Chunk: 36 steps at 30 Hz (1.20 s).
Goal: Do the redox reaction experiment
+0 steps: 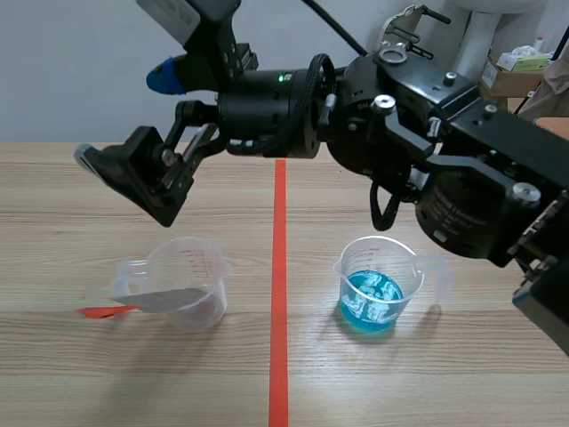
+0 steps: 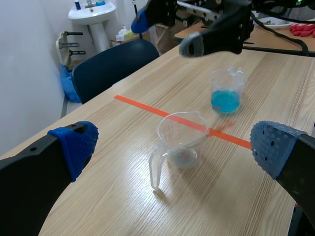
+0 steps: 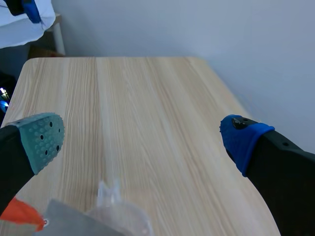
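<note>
A clear measuring cup [image 1: 187,280] stands left of the tape line. A grey metal strip [image 1: 169,300] with an orange-red end [image 1: 102,310] rests in it. Right of the line, a second clear cup [image 1: 378,285] holds blue liquid. My right arm crosses from the right, and its gripper [image 1: 124,118] hangs open above the left cup, holding nothing. The right wrist view has this gripper [image 3: 142,140] over the cup's rim [image 3: 118,216] and the strip [image 3: 74,221]. My left gripper [image 2: 172,145] is open with the empty cup [image 2: 179,142] ahead and the blue cup [image 2: 226,91] beyond. The left arm is hidden in the scene view.
An orange-red tape line [image 1: 278,294] runs down the middle of the wooden table. A dark blue chair [image 2: 115,64] and a white sink [image 2: 93,12] stand beyond the table's far side. Cardboard boxes [image 1: 511,76] sit at the back right.
</note>
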{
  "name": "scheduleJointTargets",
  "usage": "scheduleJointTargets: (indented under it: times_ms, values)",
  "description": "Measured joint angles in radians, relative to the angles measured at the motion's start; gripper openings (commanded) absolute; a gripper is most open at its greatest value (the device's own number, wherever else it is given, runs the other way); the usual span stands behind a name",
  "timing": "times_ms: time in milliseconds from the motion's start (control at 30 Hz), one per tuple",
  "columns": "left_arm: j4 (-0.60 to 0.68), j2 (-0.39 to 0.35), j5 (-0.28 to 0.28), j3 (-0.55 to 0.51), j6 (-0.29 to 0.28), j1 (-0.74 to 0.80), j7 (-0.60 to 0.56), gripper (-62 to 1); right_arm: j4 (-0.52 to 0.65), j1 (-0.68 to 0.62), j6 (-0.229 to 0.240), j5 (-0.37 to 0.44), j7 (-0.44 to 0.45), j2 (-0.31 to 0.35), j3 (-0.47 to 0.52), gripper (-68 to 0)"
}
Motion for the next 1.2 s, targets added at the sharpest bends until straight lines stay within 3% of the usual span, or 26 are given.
scheduleJointTargets:
  times_ms: [133, 267, 400, 500, 800, 1000, 1200]
  values:
    - [0.000, 0.045, 0.003, 0.000, 0.000, -0.047, 0.019, 1.4, 0.089, -0.011, -0.038, 0.003, 0.001, 0.043, 0.013, 0.4]
    - [0.000, 0.124, 0.008, 0.000, 0.000, -0.139, 0.125, 1.4, 0.169, -0.077, -0.076, 0.003, 0.017, 0.098, 0.070, 0.4]
    - [0.042, 0.173, 0.066, 0.000, 0.000, -0.203, 0.213, 1.4, 0.211, -0.172, -0.096, 0.003, 0.047, 0.167, 0.138, 0.4]
    - [0.111, 0.205, 0.071, 0.000, 0.000, -0.230, 0.258, 1.4, 0.220, -0.251, -0.103, 0.003, 0.071, 0.214, 0.193, 0.4]
    - [0.336, 0.338, 0.087, 0.000, -0.002, -0.300, 0.493, 1.4, 0.283, -0.549, -0.146, 0.002, 0.182, 0.339, 0.403, 0.4]
    - [0.413, 0.449, 0.090, 0.000, -0.003, -0.368, 0.647, 1.4, 0.446, -0.779, -0.186, 0.000, 0.195, 0.384, 0.561, 0.4]
    - [0.468, 0.528, 0.139, 0.050, 0.005, -0.426, 0.779, 1.4, 0.626, -1.028, -0.249, -0.052, 0.204, 0.391, 0.732, 0.4]
